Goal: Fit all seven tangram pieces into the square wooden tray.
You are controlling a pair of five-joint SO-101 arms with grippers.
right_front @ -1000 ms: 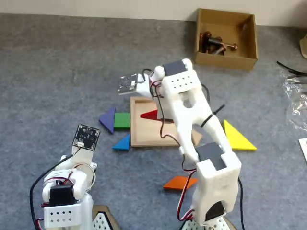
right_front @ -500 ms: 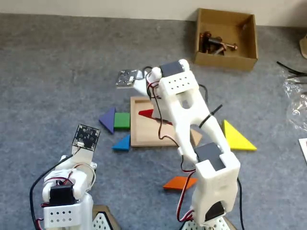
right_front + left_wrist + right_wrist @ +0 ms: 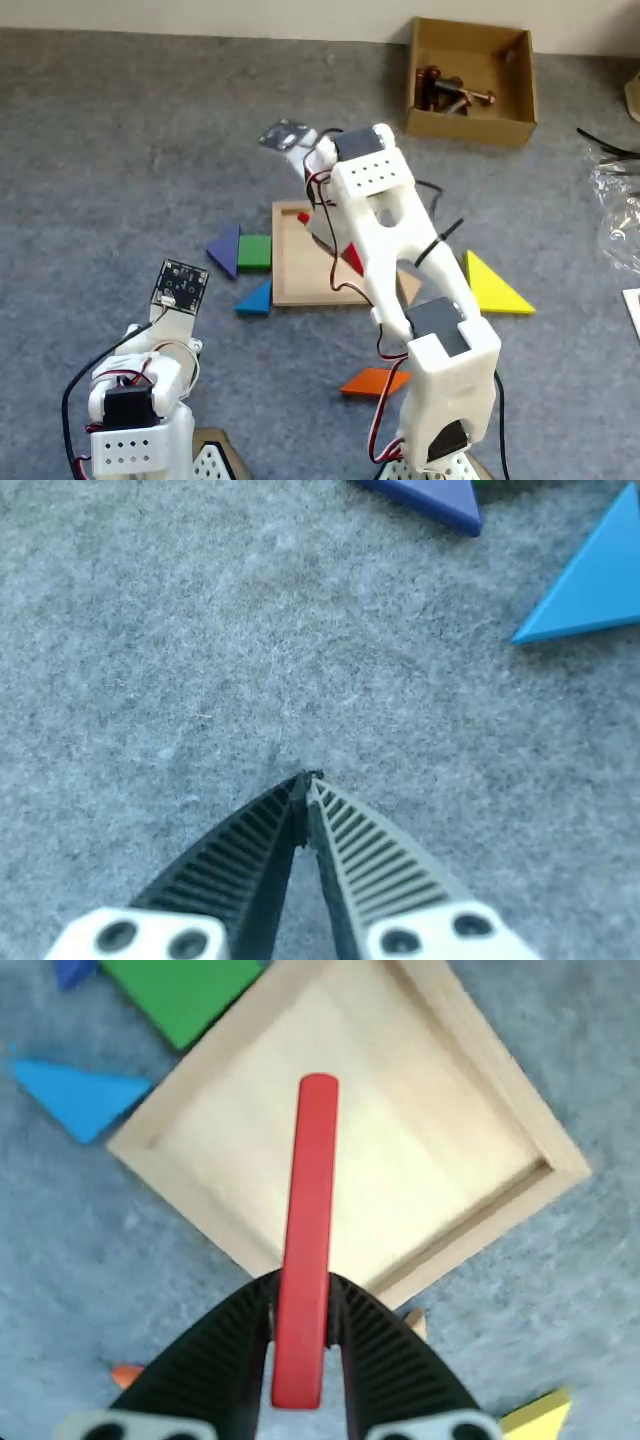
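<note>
Red piece: the red piece [image 3: 308, 1200] is clamped on edge in the right pincer [image 3: 300, 1285], above the open floor of the tray [image 3: 500, 1070]; whether it touches the floor cannot be told.
Change: in the high view a second ago its red tip pointed toward the green square [image 3: 255, 251]; the right wrist has since turned nearly in place, and red [image 3: 352, 258] now shows at both sides of the arm.
Axis: the long axis runs diagonally over the tray [image 3: 310, 299], from its far left corner toward the near right; the thin edge faces the wrist camera.
Right pincer: closed narrow on the red piece, one finger against each flat face.
Left pincer: the left pincer [image 3: 305, 780] has its tips together, holding nothing, over the grey worktop [image 3: 120, 150], as before.
Beside the tray: green square, dark blue triangle [image 3: 225, 250] and light blue triangle [image 3: 257, 298] on its left.
Farther out: yellow triangle [image 3: 492, 285] on the right, orange piece [image 3: 375, 381] near the arm bases.
Background: cardboard box [image 3: 470, 70] at the far edge.
</note>
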